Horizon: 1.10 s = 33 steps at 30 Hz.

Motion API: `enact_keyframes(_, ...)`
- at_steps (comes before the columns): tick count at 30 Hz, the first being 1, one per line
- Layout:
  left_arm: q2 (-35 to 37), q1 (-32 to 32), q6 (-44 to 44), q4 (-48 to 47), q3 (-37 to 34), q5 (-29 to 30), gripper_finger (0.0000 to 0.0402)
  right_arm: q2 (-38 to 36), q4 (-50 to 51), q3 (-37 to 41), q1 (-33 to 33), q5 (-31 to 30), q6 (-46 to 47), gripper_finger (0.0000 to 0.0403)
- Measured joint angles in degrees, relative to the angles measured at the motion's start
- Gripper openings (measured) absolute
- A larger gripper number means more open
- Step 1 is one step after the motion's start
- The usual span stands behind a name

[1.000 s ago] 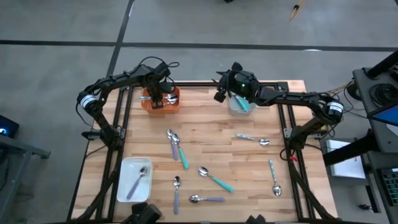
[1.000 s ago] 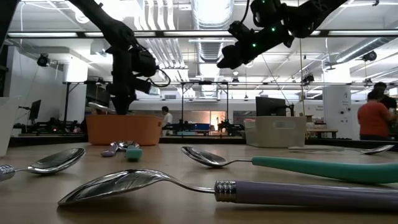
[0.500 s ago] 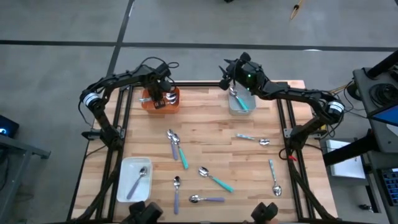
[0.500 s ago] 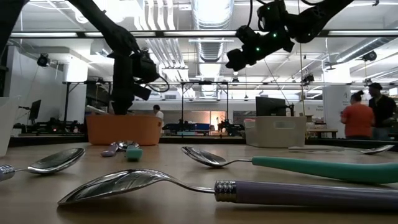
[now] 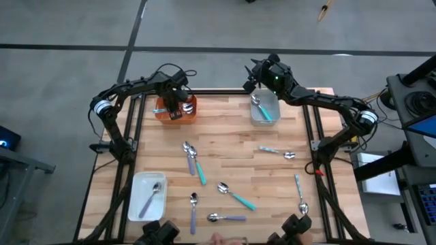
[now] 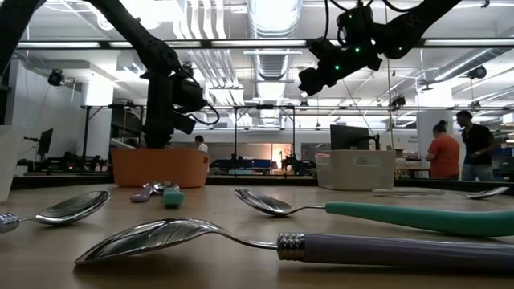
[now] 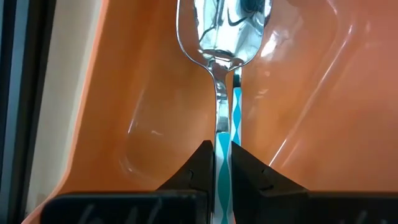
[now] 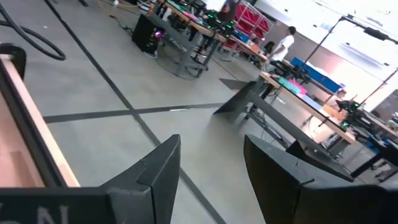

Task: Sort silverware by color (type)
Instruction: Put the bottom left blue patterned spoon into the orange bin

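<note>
A: Currently, where is the left tool [image 7: 223, 163]?
B: Over the rectangular orange plastic tray [image 5: 187, 113], clamped on a teal-patterned-handled metal spoon [image 7: 222, 74].
A: Right tool [image 8: 208, 165]?
B: Jaws apart, empty, raised beyond the worktop's [image 5: 225, 153] far edge.

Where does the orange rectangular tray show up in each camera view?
High view: orange rectangular tray at the table's far-left edge, under the left gripper.
Low view: left of centre, on the table's far side.
Left wrist view: fills the picture.
Right wrist view: not in it.
Shared landmark: the left gripper over the tray.
</note>
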State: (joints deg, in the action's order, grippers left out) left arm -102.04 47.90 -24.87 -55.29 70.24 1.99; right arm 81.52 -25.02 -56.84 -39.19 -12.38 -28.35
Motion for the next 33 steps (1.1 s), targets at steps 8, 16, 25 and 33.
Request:
enact_keyframes(8,0.0,0.0,-0.2,-0.2,0.0,-1.2,0.0013,0.0,-0.2,0.0,-1.3,2.9,0.2,0.0168)
enact_keyframes(16,0.0,-0.1,0.1,0.0,0.0,-1.2,0.0013,0.0,0.7,0.0,-1.7,3.0,-0.9,0.0168)
enact_keyframes(25,0.0,-0.1,0.4,1.3,0.0,-1.2,0.0013,0.0,0.1,0.0,-3.5,3.6,1.6,0.0168)
enact_keyframes(33,0.0,-0.1,2.1,2.0,0.0,-1.2,0.0014,0.0,0.0,0.0,-3.9,3.6,1.8,0.0168)
